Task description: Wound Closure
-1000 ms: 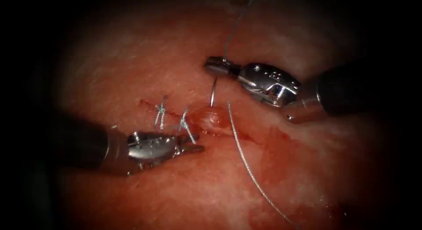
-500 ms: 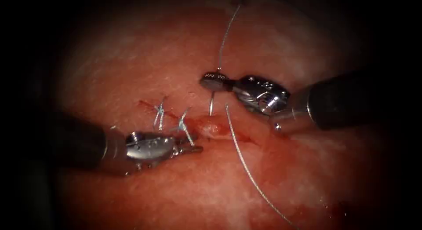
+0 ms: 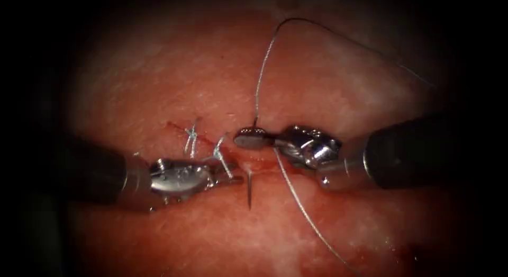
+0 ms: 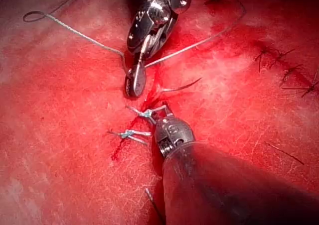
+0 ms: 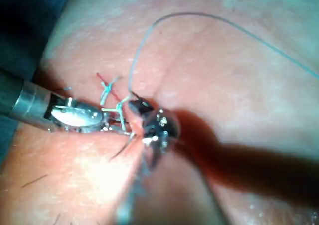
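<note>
- Endoscope view, nearest part first: the thread runs from the near right edge of the tissue up and leftwards toward the cut.
- Just left of that strand the needle shows its free end: a thin, dark, tapering length with its long axis almost upright in the picture and its tip pointing toward the viewer, lying over the tissue on the near side of the cut. The rest of its curve rises toward the cut and passes under the right tool; whether that part sits in the tissue cannot be told.
- The left tool lies low on the left, pointing right, its jaws parted beside the nearer of two knotted stitches. Whether anything is pinched between them cannot be told.
- The right tool comes in from the right, pointing left. Its jaws are together on the needle's upper end, where the thread leaves it.
- From there the thread climbs, arcs over at the far side and trails off to the right.
- Left wrist view: the needle lies as a shallow curve between the two tools, its tip pointing away from the right tool.
</note>
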`<state>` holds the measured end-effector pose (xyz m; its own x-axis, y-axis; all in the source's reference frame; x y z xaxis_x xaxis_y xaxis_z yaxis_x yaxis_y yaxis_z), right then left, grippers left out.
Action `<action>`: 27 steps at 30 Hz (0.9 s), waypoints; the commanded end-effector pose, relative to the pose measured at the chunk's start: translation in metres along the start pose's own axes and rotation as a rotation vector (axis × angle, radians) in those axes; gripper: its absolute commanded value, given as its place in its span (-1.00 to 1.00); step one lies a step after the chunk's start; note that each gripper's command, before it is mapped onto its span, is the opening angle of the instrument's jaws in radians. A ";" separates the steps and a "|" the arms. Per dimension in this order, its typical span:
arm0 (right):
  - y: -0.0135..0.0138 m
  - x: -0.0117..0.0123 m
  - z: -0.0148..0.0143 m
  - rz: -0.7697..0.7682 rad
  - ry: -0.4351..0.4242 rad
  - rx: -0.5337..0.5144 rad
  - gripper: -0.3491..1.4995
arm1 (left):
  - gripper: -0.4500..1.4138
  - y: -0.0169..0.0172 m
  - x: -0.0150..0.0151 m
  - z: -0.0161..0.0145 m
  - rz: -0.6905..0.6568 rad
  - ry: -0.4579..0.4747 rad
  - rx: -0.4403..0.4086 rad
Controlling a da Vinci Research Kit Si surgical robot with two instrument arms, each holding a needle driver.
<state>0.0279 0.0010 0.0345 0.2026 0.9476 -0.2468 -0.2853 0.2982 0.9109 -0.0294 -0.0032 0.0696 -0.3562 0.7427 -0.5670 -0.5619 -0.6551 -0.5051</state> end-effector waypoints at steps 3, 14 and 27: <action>-0.0016 -0.0031 0.0013 0.016 -0.020 0.034 -1.00 | -0.53 0.0010 -0.0008 0.0003 0.026 -0.005 -0.005; 0.0024 0.0012 -0.0038 -0.221 0.150 -0.107 0.71 | -0.46 0.0029 0.0026 -0.0021 0.518 0.003 -0.101; 0.0052 0.0020 -0.0084 -0.223 0.226 -0.199 0.76 | -0.39 0.0037 0.0037 -0.0021 0.889 0.029 -0.120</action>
<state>0.0183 0.0067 0.0355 0.0736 0.8477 -0.5253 -0.4440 0.4995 0.7439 -0.0307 -0.0017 0.0639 -0.6058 -0.0541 -0.7938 -0.0092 -0.9971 0.0750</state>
